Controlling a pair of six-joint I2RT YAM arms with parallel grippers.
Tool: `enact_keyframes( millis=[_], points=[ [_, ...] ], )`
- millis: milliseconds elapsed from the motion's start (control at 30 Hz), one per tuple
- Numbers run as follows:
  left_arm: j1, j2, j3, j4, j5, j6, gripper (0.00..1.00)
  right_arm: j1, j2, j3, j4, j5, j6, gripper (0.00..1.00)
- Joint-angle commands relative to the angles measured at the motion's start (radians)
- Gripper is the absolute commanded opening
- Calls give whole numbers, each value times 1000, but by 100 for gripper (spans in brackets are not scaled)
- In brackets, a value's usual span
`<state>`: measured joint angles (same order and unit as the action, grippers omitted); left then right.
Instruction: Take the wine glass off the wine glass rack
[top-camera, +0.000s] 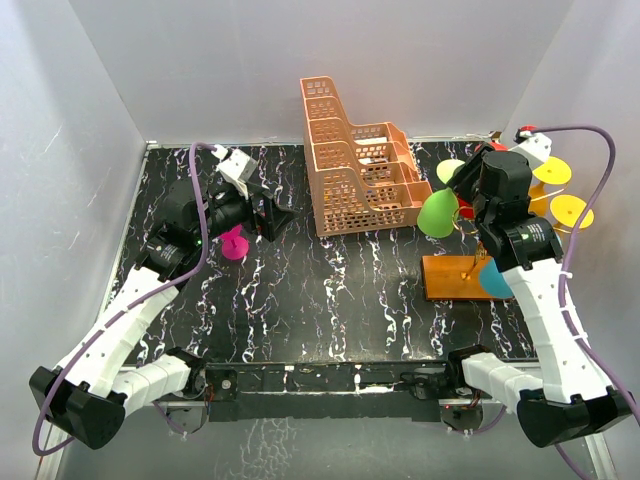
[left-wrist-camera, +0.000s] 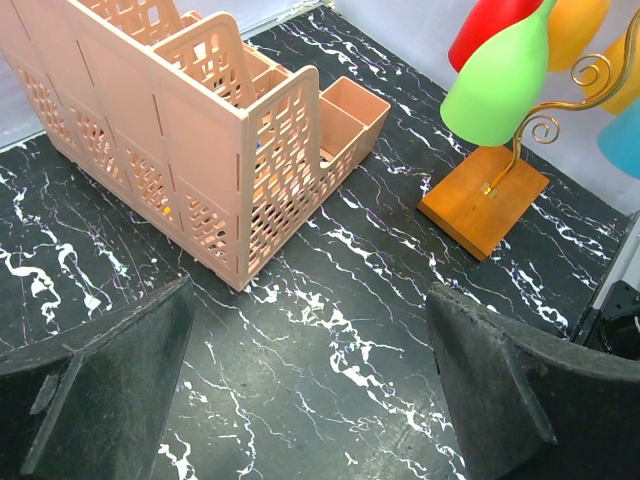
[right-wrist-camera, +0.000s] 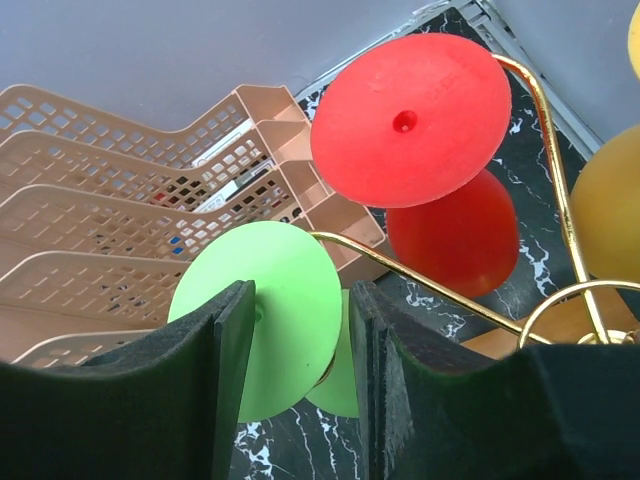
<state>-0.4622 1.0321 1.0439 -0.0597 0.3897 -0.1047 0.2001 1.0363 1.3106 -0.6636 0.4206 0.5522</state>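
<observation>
At the rack (top-camera: 455, 278), right fingers (right-wrist-camera: 225, 400) straddle the green wine glass (right-wrist-camera: 300, 290).

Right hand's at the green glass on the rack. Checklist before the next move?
1. Right hand straddles green glass: ok.
2. Grip closed on it: not yet.
3. Red glass clear of lift path: cannot tell; it hangs close beside.
4. Rack base sits flat: ok.
5. Left hand open, away from rack: ok.
</observation>
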Motion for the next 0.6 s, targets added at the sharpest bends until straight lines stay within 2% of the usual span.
enact_keyframes(
  millis=[0, 567],
  points=[
    [-5, -16, -12, 24, 11, 6, 97, -7, -22, -22, 42, -8, 8, 44],
    [-6, -12, -13, 24, 11, 3, 97, -13, -55, -48, 43, 34, -13, 25]
  ],
)
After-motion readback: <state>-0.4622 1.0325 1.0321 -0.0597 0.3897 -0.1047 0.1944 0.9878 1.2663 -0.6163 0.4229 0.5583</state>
